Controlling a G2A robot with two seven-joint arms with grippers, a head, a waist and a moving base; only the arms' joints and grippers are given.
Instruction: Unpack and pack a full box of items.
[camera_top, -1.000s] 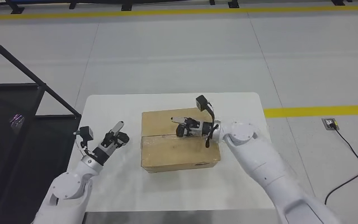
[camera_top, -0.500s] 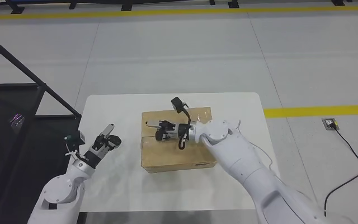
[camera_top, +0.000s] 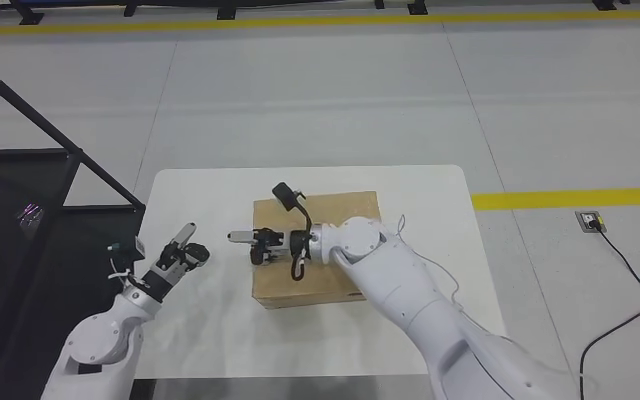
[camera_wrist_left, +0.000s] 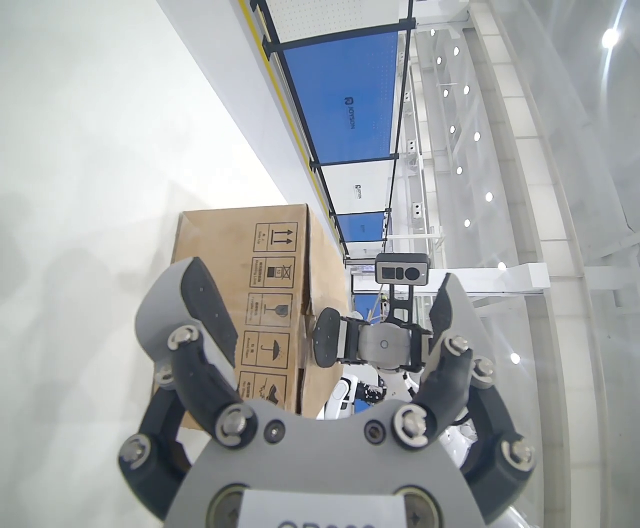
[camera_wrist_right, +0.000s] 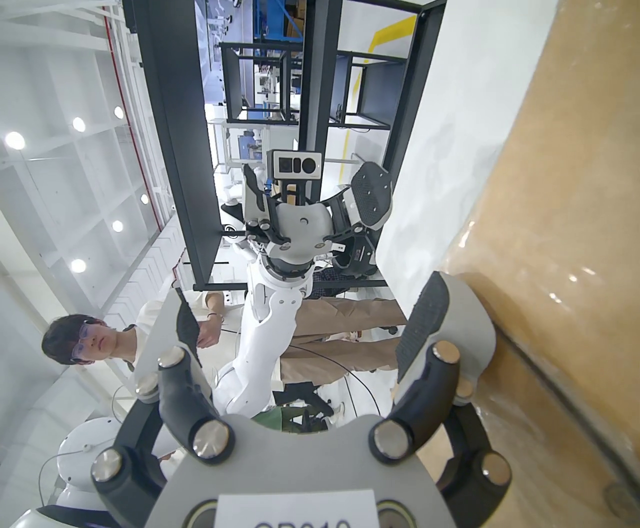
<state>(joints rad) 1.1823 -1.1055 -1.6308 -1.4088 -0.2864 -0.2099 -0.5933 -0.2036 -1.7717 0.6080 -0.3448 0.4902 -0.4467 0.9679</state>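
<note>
One box, top view: closed cardboard box (camera_top: 275, 285) mid-table (camera_top: 430, 200); right gripper (camera_top: 248, 244) over its edge on the robot's left; left gripper (camera_top: 188, 245) well apart.
Left wrist view: left gripper (camera_wrist_left: 322, 280) spread wide, holding nothing; box's (camera_wrist_left: 260, 260) printed side wall.
Right wrist view: right gripper (camera_wrist_right: 305, 300) spread, holding nothing; one finger (camera_wrist_right: 440, 320) along the box's (camera_wrist_right: 550, 250) taped top.

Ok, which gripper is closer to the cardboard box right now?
Right. The right gripper sits open at the top edge of the cardboard box, one finger by its surface; the left gripper hovers beside the box, apart from it.
</note>
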